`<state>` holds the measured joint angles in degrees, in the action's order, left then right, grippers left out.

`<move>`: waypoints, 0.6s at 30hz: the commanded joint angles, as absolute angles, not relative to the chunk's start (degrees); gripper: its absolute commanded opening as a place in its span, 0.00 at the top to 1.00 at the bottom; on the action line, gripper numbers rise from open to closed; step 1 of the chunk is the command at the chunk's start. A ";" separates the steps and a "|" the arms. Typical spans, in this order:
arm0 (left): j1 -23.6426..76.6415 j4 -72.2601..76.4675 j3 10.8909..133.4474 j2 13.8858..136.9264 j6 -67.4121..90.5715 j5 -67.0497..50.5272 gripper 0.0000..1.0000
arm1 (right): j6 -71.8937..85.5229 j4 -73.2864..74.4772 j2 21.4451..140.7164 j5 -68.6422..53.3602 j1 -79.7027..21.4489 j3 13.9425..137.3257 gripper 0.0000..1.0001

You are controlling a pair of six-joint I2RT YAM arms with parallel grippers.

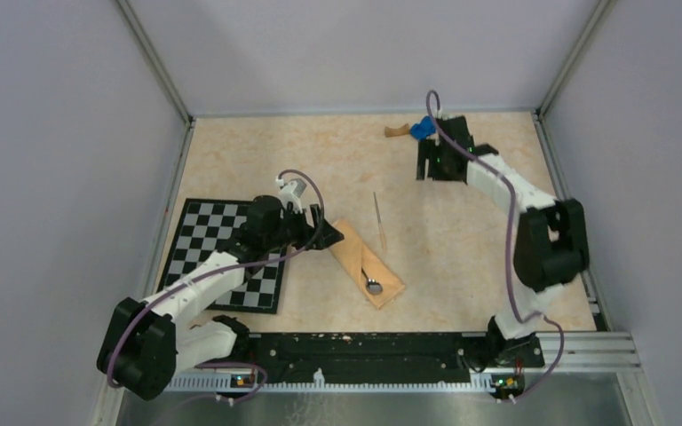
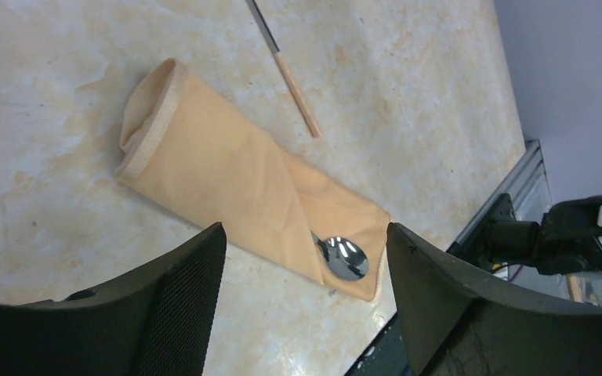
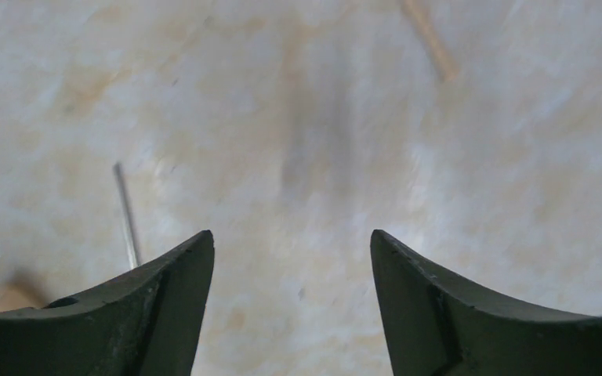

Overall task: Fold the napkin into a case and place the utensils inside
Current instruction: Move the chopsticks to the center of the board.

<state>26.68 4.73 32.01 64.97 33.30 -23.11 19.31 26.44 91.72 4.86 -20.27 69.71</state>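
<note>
The napkin is folded into a long case (image 2: 227, 176). It lies on the table (image 1: 462, 240), just beside the checkerboard mat (image 1: 218, 257). The spoon (image 2: 346, 258) is tucked inside, and only its round shiny bowl peeks out at one end. A second utensil (image 2: 282, 66), thin like a stick, lies flat on the table near the case, not inside it. It is too thin to tell what kind it is.

The left pincer (image 2: 304, 235) hangs over the case with its jaws wide and nothing in them. The right pincer (image 3: 290, 235) is over bare table at the far side, near the crumpled blue thing and the brown piece with a flared end. Its jaws are wide too, and it holds nothing.

I think the job is nearly done, with one utensil left to go in. That one is thin and lies flat, so the fingers could slide off it or flick it away. Pushing it in could drag the soft cloth open or knock the spoon out. The left pincer is close to the case, so a low move could catch the fold and undo it.
</note>
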 commanded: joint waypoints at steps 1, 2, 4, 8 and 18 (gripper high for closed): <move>26.80 4.01 33.45 61.13 34.68 -28.24 0.20 | 5.15 28.88 108.65 7.20 -13.78 88.06 0.31; 26.73 3.98 33.11 60.24 35.04 -28.64 0.20 | 3.83 30.08 112.33 7.48 -12.88 92.55 0.33; 26.80 4.17 32.28 58.63 35.82 -29.44 0.20 | 1.90 32.53 118.97 8.13 -11.40 101.85 0.37; 26.75 3.70 31.82 56.32 36.92 -30.50 0.20 | -1.53 38.31 130.21 6.07 -9.33 116.50 0.43; 26.80 1.57 33.09 54.91 35.95 -30.75 0.20 | -2.88 40.64 139.44 -0.94 -8.09 121.17 0.58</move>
